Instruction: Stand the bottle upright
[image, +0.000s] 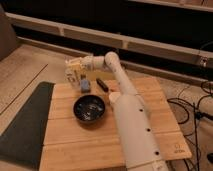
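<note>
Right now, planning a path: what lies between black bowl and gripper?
Camera view: a small blue object, between bowl and gripper at the table's far-left corner.

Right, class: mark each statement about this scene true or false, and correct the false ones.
1. The black bowl sits on the wooden table. True.
2. The claw hangs over the table's near right corner. False: it is at the far left corner.
3. The claw is shut. True.
4. The bowl is stacked on the small blue object. False: the blue object lies apart, beyond the bowl.
5. A dark mat lies left of the table. True.
</note>
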